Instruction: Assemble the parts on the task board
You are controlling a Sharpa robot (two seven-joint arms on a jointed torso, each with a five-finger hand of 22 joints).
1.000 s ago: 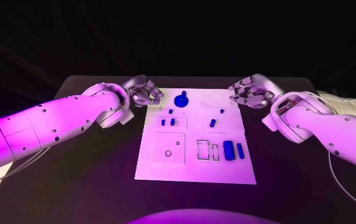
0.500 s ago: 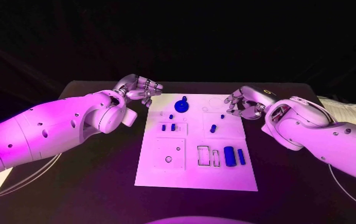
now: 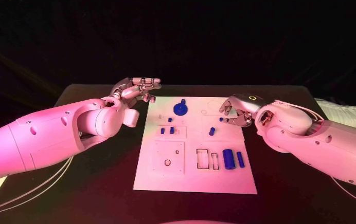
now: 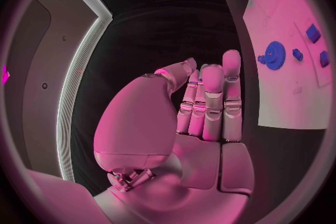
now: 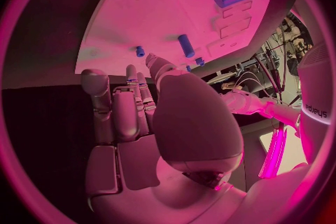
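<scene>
Desk [image 3: 89, 193]: black, carrying the task board.
Task board [image 3: 196, 180]: white, rigid plate, flat mid-desk.
Left hand [image 3: 137, 88]: beside the board's far left corner, fingers loosely curled, holding nothing.
Right hand [image 3: 236, 112]: over the board's right edge, fingers curled inward, nothing visibly held.
Gear [image 3: 180, 109]: blue, likely light and stiff; take by the rim.
Cylinder [image 3: 228, 159]: likely smooth; pinch across its sides.
Pegs [image 3: 212, 130]: tiny, likely slippery; fingertip pinch.

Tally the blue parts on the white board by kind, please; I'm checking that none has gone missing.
Gear: 1
Thick cylinder: 1
Slim bar: 1
Small pegs: 5
Total: 8 blue parts
</scene>
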